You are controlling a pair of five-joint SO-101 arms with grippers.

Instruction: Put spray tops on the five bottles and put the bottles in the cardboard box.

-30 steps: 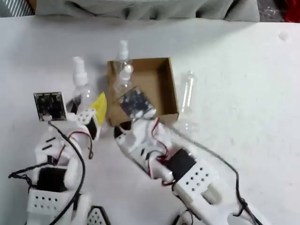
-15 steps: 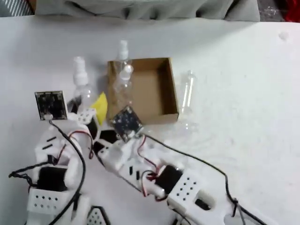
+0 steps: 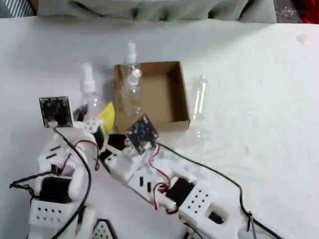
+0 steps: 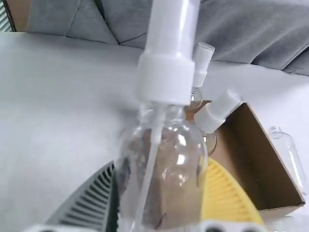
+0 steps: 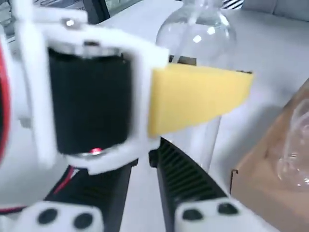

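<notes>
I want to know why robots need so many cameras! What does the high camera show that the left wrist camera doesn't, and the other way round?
High camera: both arms, the right arm angled toward the left arm. Left wrist camera: the thin tube inside the held bottle, squeezed between the left gripper's grey and yellow fingers. Both: that bottle with its spray top, the cardboard box, two more topped bottles at the box, and the topless bottle beside it.

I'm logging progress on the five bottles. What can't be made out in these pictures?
Number of bottles in the cardboard box: high view, clear bodies overlap.
Held bottle's base: left wrist view, cut off by the edge.
Its middle: right wrist view, behind the left gripper's yellow finger.
</notes>
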